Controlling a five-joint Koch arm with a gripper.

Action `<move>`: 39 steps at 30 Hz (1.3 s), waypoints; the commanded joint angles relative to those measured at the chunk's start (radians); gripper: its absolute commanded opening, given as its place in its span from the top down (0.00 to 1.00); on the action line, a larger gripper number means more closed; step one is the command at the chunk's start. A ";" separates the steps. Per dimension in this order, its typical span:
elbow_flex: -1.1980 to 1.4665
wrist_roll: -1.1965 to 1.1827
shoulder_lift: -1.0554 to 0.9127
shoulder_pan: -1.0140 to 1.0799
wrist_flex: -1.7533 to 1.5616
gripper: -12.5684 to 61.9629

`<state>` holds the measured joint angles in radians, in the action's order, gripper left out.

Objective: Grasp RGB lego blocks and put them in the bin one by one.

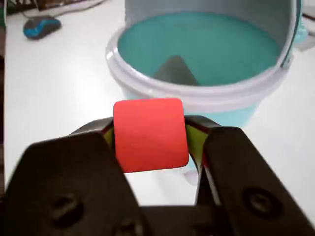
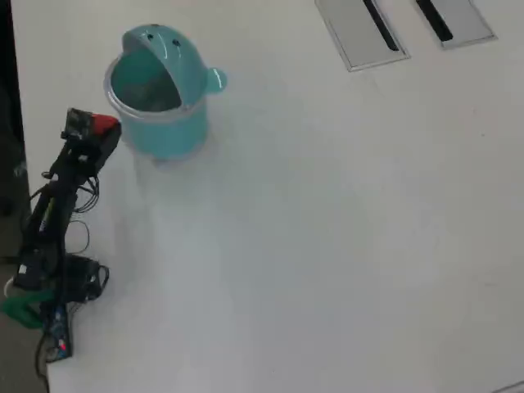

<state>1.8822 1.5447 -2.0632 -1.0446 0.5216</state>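
Black plastic jaws of the gripper [image 1: 150,142] stand either side of the red lego block [image 1: 150,135] in the wrist view, closed on it, one jaw on each of two opposite faces; strips of yellow-green lining show where the jaws meet the cube. This side-on pinch leaves the block's underside free, so it can fall straight down on release. Left of and beyond the gripper in the same view, a blue-and-black computer mouse [image 1: 42,25] lies on the white surface [image 1: 59,83], well apart and no part of the task. Directly ahead of the gripper stands the bin [image 1: 202,54], its teal interior exposed because the domed lid is swung back; the block is held above the surface, just short of the bin's pale rim.

In the overhead view the arm reaches up the left edge of the surface, the gripper [image 2: 97,131] with the red block [image 2: 105,124] just beside the bin [image 2: 160,135] on its left, the lid's two dark dots and side knob visible beyond. Two grey slotted plates [image 2: 356,33] lie far to the right. Neither a green nor a blue block is visible. The stage appears to be carry-to-bin; a short advance over the opening remains before release.
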 commanded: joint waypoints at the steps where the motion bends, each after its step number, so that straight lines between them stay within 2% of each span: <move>1: -0.121 -0.002 -0.020 -0.009 0.000 0.70; 8: -0.322 -0.002 0.106 -0.017 0.021 0.70; 11: -0.508 -0.002 0.242 -0.017 0.038 0.70; 18: -0.704 0.000 0.416 -0.014 0.040 0.70; 23: -0.925 0.008 0.618 0.012 0.035 0.70; 36: -0.965 0.055 0.709 0.055 -0.023 0.69; 39: -0.965 0.118 0.715 0.071 -0.025 0.62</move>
<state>1.0140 1.6183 -1.3315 -0.9848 0.5722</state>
